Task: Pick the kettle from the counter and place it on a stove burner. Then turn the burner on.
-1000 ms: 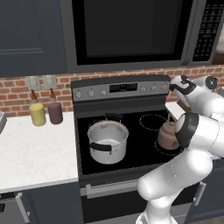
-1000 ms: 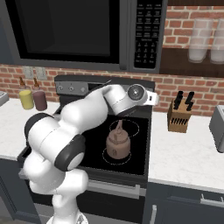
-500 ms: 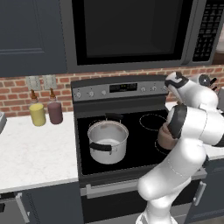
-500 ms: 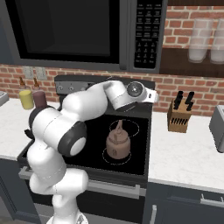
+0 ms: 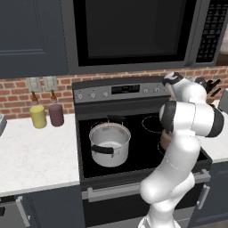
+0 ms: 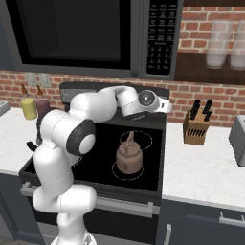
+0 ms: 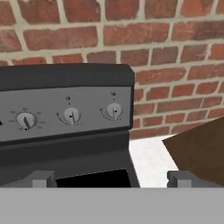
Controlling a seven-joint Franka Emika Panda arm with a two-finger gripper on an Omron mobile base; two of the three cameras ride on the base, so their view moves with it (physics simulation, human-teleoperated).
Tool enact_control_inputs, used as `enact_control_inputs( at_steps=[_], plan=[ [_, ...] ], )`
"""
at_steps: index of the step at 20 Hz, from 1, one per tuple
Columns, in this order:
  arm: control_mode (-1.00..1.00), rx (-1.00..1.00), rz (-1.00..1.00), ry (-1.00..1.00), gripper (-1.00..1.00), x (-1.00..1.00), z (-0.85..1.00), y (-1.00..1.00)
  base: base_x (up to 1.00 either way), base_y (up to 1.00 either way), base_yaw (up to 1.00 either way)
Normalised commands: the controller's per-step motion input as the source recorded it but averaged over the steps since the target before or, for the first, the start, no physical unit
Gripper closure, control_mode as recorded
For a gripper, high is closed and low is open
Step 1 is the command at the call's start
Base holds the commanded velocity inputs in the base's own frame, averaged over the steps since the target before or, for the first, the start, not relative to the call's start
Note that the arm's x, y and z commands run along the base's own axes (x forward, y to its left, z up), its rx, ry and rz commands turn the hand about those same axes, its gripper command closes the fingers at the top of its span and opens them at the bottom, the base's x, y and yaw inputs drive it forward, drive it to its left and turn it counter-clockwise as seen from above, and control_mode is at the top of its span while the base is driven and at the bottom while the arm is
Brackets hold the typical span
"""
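The robot's own arm covers most of the kettle [image 5: 165, 139] in the left base view, leaving just a brown sliver beside the white forearm. On the stove panel, markings around the three knobs [image 7: 71, 115] are too small to read. A brown block [image 7: 199, 151] is cut off by the hand view's right edge. The toaster [image 6: 239, 140] is cropped at the right base view's edge.

Two base cameras and one hand camera, all trained on the stove

Left base view looks forward and down from behind the arm's left; right base view mirrors it from the right; both share the black cooktop [image 5: 142, 133] and kettle [image 6: 129, 155]; the hand view faces the control panel [image 7: 65, 113] up close, brick wall [image 7: 175, 52] behind.
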Motion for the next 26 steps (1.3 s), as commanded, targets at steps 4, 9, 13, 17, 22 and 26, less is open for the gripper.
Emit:
enact_control_inputs(
  at_steps=[4, 9, 13, 17, 22, 26],
  plan=[
    [-1.0, 0.0, -0.02, 0.0, -1.0, 0.46, -0.12, 0.0, 0.0, 0.0, 0.0],
    [-1.0, 0.0, 0.0, 0.0, -1.0, 0.18, 0.0, -0.02, 0.0, 0.0, 0.0],
    [-1.0, 0.0, 0.0, 0.0, -1.0, 0.15, 0.0, -0.01, 0.0, 0.0, 0.0],
    [-1.0, 0.02, 0.0, 0.0, -1.0, 0.37, 0.0, -0.08, 0.0, 0.0, 0.0],
    [-1.0, 0.06, 0.0, 0.0, -1.0, 0.4, 0.0, -0.13, 0.0, 0.0, 0.0],
    [-1.0, 0.02, 0.0, 0.02, -1.0, 0.34, 0.0, -0.09, 0.0, 0.0, 0.0]
  ],
)
